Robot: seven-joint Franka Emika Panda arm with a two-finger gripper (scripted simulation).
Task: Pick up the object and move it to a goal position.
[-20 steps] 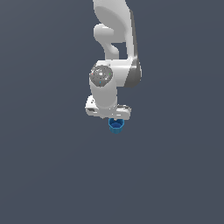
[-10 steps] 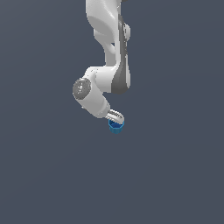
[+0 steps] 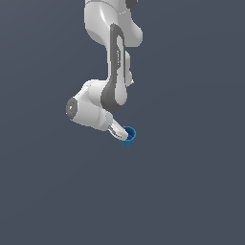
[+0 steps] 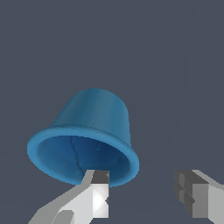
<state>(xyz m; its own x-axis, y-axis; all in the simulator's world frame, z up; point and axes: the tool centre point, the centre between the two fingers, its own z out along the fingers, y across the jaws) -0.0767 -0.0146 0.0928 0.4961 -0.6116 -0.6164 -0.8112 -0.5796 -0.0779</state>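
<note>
The object is a small bright blue cup (image 3: 128,136) at the tip of the arm's tilted hand in the exterior view. In the wrist view the cup (image 4: 94,118) shows its hollow mouth toward the camera, its closed end pointing away. My gripper (image 4: 144,189) is open. One fingertip (image 4: 99,183) overlaps the cup's near rim, while the other finger stands well apart with nothing between the two. In the exterior view the gripper (image 3: 120,132) reaches the cup from the exterior view's left, and the fingers are mostly hidden by the hand.
A plain dark grey surface (image 3: 191,191) fills both views. The white arm (image 3: 112,57) comes down from the top of the exterior view, its wrist bulging out to the exterior view's left of the cup.
The wrist has swung toward the exterior view's left and tilted, so the hand now reaches the cup at a slant rather than from straight above. The cup stays at about the same spot.
</note>
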